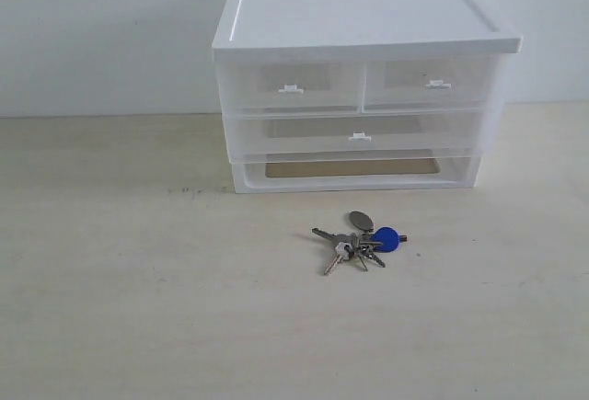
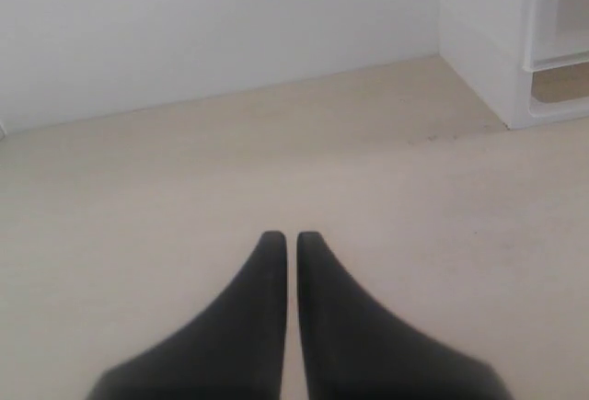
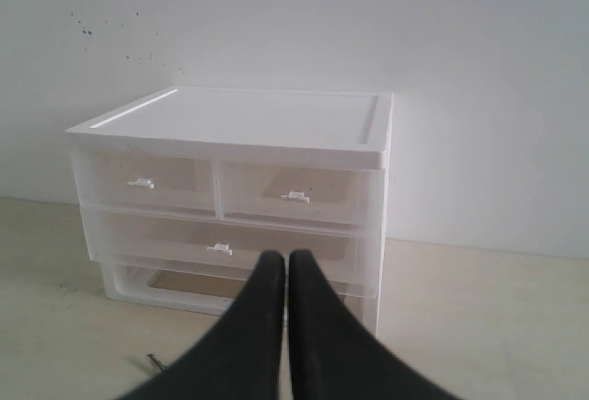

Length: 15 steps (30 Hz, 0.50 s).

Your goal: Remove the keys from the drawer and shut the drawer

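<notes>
The keys point(image 1: 361, 243), silver with a round blue fob and an oval silver tag, lie on the table in front of the organizer. The drawer point(image 1: 431, 84) point(image 3: 290, 194), the right-hand small one with a white tab handle, sits flush with its left twin, pushed in. Neither gripper shows in the exterior view. My left gripper point(image 2: 287, 238) is shut with nothing in it, over bare table left of the organizer. My right gripper point(image 3: 286, 257) is shut and empty, facing the organizer's front from a distance. One key tip point(image 3: 156, 361) peeks beside its fingers.
The white-topped organizer point(image 1: 363, 14) stands against the back wall, with a left small drawer point(image 1: 290, 86), a full-width drawer point(image 1: 359, 133) and an open bottom slot point(image 1: 354, 168). Its corner point(image 2: 515, 51) shows in the left wrist view. Pale table point(image 1: 138, 280) spreads all around.
</notes>
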Each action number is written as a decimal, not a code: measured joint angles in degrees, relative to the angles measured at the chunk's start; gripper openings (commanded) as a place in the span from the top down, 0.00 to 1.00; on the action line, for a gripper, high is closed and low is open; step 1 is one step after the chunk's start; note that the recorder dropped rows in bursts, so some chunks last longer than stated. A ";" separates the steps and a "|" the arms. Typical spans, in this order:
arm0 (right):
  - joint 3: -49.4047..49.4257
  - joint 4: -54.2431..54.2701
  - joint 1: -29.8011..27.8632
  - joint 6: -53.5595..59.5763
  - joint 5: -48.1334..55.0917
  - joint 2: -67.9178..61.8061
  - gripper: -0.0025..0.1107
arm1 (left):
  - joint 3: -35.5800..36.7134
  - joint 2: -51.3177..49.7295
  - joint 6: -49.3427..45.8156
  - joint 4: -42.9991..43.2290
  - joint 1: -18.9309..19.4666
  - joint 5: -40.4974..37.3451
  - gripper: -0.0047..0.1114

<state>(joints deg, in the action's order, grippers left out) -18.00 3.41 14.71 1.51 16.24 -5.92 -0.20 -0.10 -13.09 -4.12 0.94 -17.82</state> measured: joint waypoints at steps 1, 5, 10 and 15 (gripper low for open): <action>0.00 0.00 0.00 0.00 0.00 0.00 0.98 | 0.00 0.00 0.00 0.00 0.00 0.69 0.92; 0.00 0.00 0.00 0.00 0.00 0.00 0.98 | 0.00 0.00 0.00 0.00 0.00 2.05 0.92; 0.00 0.00 0.00 0.00 0.00 0.00 0.98 | 0.00 0.00 0.00 -0.11 0.00 2.15 0.92; 0.00 0.00 0.00 0.00 0.00 0.00 0.98 | 0.00 0.00 0.00 -0.11 0.00 2.35 0.92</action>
<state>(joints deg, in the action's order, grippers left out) -18.00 3.41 14.71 1.51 16.24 -5.92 -0.20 -0.10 -13.09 -4.23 0.94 -15.47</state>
